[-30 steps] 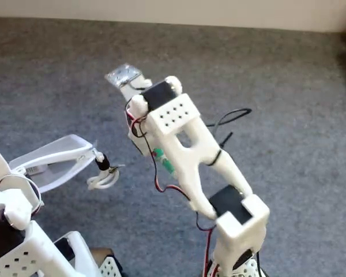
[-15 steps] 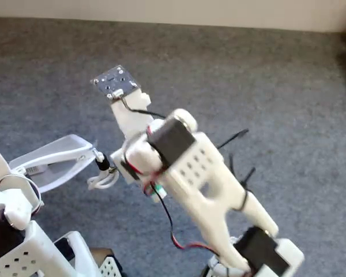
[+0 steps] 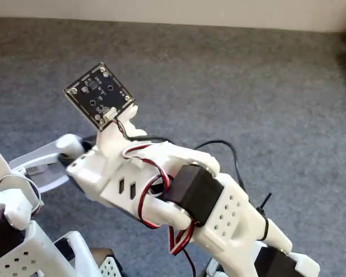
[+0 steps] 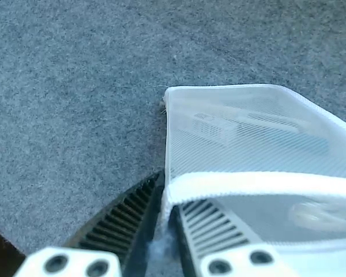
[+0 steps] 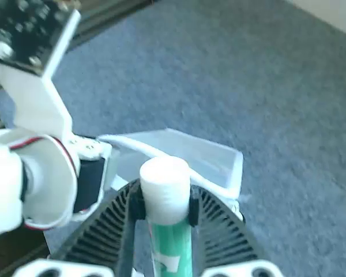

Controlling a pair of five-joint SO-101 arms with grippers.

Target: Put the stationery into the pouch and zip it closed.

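- At R gripper (image 5: 163, 199): jaws clamped on a green pen (image 5: 164, 179), white cap end sticking out past the tips.
- Just beyond the cap: pouch (image 5: 210, 156), near the pen but apart from it. Its mouth looks open toward the pen.
- L gripper (image 4: 166, 222): pinched shut on the rim of the pouch (image 4: 254, 138), holding it up off the grey carpet (image 4: 63, 86). Pale items show thru the mesh, so some stationery is prob. inside already.
- High view: R arm (image 3: 179, 196) lies across toward the pouch (image 3: 37, 164) at the left side.
- Risks, my read:
- Cap catches the rim instead of clearing it, so the pen shoves the pouch. The rim could then slip from L's thin pinch and the mouth collapse.
- Releasing too early would drop the pen on the carpet beside the pouch.
- L arm (image 5: 34, 179) is v. close to R gripper, so a bump could jolt the pouch.
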